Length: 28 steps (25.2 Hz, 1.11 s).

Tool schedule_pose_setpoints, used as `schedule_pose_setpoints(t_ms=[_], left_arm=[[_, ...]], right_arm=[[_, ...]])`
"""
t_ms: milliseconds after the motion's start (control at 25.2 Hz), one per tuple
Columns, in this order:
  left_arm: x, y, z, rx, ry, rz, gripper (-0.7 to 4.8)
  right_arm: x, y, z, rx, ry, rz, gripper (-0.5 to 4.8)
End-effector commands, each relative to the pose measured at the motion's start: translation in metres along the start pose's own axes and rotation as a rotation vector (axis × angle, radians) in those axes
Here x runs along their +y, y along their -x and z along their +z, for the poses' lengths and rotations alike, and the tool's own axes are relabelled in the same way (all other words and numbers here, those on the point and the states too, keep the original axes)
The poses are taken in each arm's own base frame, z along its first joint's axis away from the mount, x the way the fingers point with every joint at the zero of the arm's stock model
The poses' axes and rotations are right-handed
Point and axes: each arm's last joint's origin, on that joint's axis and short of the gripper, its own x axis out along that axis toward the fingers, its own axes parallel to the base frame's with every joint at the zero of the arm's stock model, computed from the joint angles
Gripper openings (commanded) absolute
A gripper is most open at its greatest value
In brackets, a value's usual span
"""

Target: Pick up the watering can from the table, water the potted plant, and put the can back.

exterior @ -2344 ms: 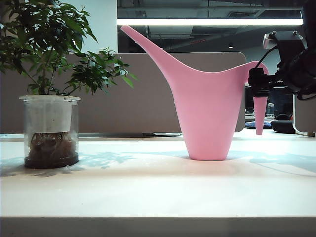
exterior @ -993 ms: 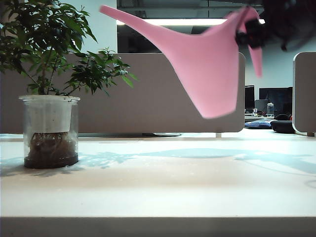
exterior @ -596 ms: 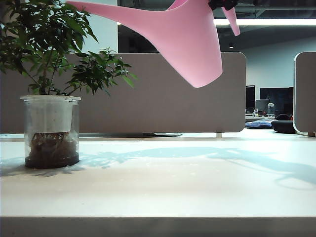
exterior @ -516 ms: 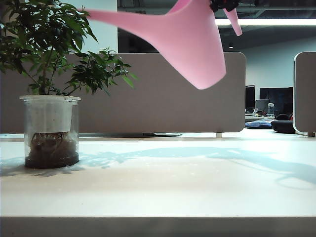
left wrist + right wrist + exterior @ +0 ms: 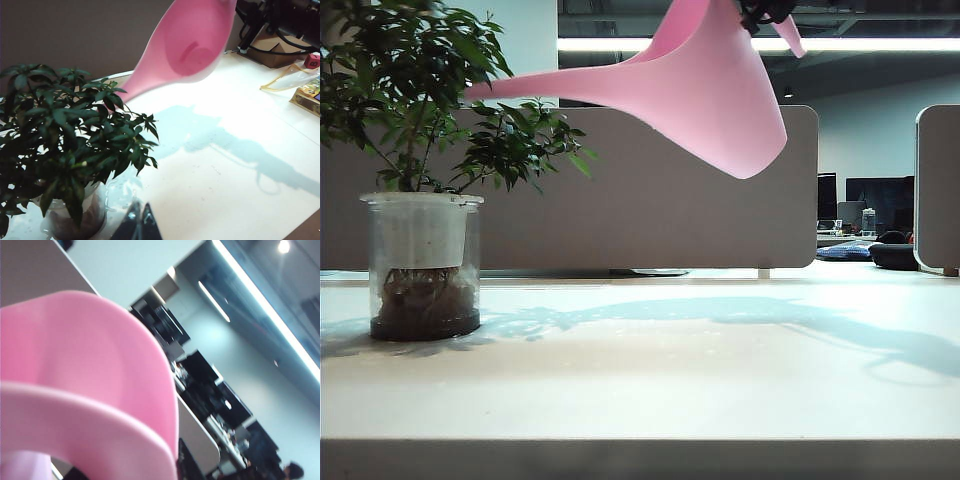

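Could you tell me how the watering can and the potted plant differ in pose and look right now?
The watering can is held off the table by the right hand and tipped; the potted plant stands upright on it. The can is opaque pink; the plant's pot is clear, showing soil. The can's spout tip reaches the plant's leaves.

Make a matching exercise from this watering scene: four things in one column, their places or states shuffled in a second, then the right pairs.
Things:
1. watering can
2. potted plant
3. right tool
4. left tool

States:
A. stands on the table, at its left
B. held in the air, spout tipped down toward the leaves
C. high above the table, tips together
D. shut on the can's handle, at the top edge

Pairs: 1-B, 2-A, 3-D, 4-C
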Motion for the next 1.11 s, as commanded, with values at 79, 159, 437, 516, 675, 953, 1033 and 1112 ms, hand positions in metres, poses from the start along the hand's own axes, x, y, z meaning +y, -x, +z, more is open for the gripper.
schedule_pose_setpoints(t_ms=[79, 159, 437, 516, 675, 953, 1033, 1112], left_arm=[[-0.001, 0.002, 0.001, -0.006, 0.000, -0.005, -0.04], [-0.001, 0.002, 0.000, 0.003, 0.003, -0.005, -0.05], [-0.001, 0.002, 0.000, 0.010, 0.005, -0.005, -0.05], [-0.001, 0.002, 0.000, 0.010, 0.005, -0.005, -0.05], [-0.001, 0.002, -0.001, 0.019, 0.008, -0.006, -0.05], [-0.001, 0.002, -0.002, 0.022, 0.008, -0.005, -0.05], [-0.001, 0.002, -0.002, 0.022, 0.006, -0.005, -0.05], [-0.001, 0.002, -0.001, 0.021, 0.006, -0.006, -0.05]], right_arm=[[-0.009, 0.003, 0.021, -0.114, 0.092, -0.101, 1.56], [-0.010, 0.003, 0.023, -0.133, 0.092, -0.122, 1.56], [-0.012, 0.004, 0.028, -0.160, 0.190, -0.157, 1.56], [-0.010, 0.004, 0.030, -0.175, 0.208, -0.150, 1.56], [-0.009, 0.005, 0.032, -0.199, 0.270, -0.140, 1.56], [-0.005, 0.004, 0.033, -0.213, 0.293, -0.128, 1.56], [-0.004, 0.002, 0.031, -0.180, 0.229, -0.133, 1.57], [0.001, -0.001, 0.026, -0.114, 0.168, -0.129, 1.57]])
